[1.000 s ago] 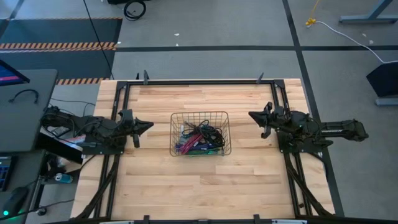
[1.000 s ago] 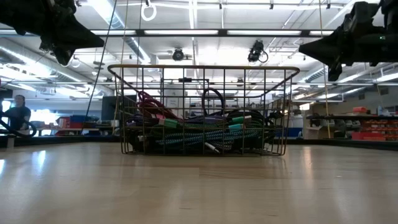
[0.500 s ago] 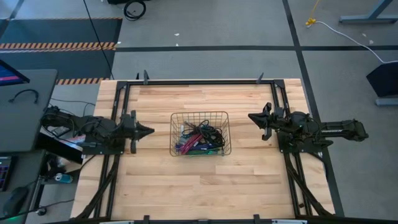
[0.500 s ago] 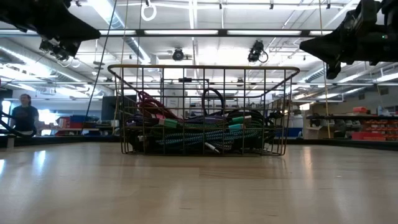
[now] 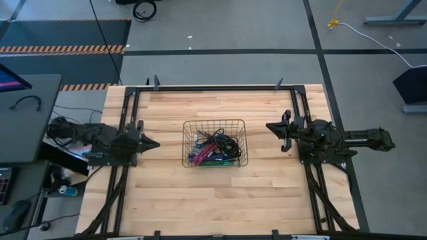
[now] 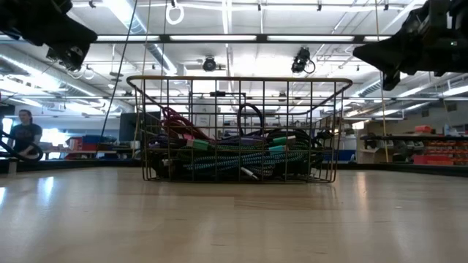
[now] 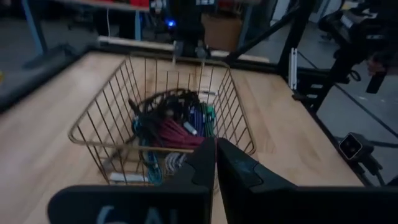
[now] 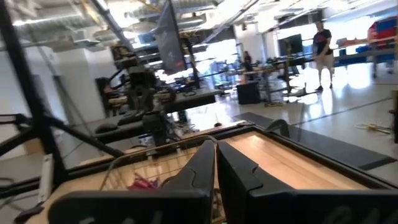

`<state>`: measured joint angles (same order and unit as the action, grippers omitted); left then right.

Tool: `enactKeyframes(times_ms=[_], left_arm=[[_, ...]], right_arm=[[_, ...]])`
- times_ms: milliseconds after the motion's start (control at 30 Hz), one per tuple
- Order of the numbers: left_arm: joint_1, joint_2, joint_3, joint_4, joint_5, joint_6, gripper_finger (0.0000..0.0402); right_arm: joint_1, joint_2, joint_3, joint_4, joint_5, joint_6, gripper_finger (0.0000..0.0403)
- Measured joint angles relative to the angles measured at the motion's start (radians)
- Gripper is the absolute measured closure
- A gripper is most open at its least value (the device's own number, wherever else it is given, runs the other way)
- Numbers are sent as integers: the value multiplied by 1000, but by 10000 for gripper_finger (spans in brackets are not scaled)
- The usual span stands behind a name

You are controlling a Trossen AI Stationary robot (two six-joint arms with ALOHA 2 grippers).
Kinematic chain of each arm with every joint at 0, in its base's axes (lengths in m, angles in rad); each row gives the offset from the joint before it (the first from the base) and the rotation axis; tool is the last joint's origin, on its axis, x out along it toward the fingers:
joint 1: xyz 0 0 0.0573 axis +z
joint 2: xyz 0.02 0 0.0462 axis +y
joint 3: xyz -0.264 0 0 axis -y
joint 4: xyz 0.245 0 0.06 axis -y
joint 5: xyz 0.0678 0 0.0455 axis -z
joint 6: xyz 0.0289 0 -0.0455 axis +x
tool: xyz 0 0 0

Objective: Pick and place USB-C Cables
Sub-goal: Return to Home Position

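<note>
The USB-C Cables [image 5: 212,149] lie in a tangled heap of black, magenta, purple and teal inside a gold wire basket [image 5: 186,127] standing at the table's middle. The low view shows the cables [image 6: 234,155] filling the lower half of the basket [image 6: 238,79]. My left gripper [image 5: 157,143] hovers left of the basket, shut, pointing at it. In the left wrist view, the shut left gripper [image 7: 216,143] stands above the basket's near rim [image 7: 118,148]. My right gripper [image 5: 268,125] hovers right of the basket, shut and holding nothing; the right gripper [image 8: 216,144] also shows in its wrist view.
Black frame rails [image 5: 213,87] run along the table's far edge and down both sides under the arms. Bare wood [image 5: 213,200] stretches between the basket and the near edge. People [image 6: 25,135] stand far off in the room behind the table.
My left gripper has drawn back a little toward the table's left and near edges and has rolled about its own axis, staying above the table. The basket and the cables have not moved.
</note>
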<state>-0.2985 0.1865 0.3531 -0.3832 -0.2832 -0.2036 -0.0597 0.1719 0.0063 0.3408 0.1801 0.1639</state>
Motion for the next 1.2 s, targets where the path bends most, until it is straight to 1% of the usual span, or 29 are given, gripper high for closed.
enactKeyframes(times_ms=[100,233,333,467,533,633,733,800,900,967,1100,1200], left_arm=[[0,-69,0,-15,0,37,379],[0,-150,0,-64,-1,35,379],[0,-182,0,-96,-1,30,379],[0,-183,-24,-67,-1,31,379],[0,-182,-70,-17,-1,19,379],[0,-182,-173,120,-1,4,379],[0,-182,-293,303,-4,-1,379],[3,-170,-336,439,5,9,379],[12,-159,-344,456,5,60,379],[26,-162,-344,453,-16,59,379],[57,-161,-344,450,-13,59,379],[80,-161,-344,447,-12,59,379]], right_arm=[[0,0,0,0,-57,-1,380],[0,0,0,0,-122,-3,380],[0,0,0,0,-127,-33,380],[0,0,0,0,-120,-111,380],[-2,0,0,0,-120,-115,380],[-2,0,0,-5,-120,-115,380],[-2,0,0,-5,-120,-115,380],[-2,0,0,-6,-120,-116,380],[-3,0,0,-14,-118,-133,380],[-3,0,0,-31,-112,-143,380],[-3,5,0,-78,-78,-135,380],[-3,9,0,-87,-76,-142,379]])
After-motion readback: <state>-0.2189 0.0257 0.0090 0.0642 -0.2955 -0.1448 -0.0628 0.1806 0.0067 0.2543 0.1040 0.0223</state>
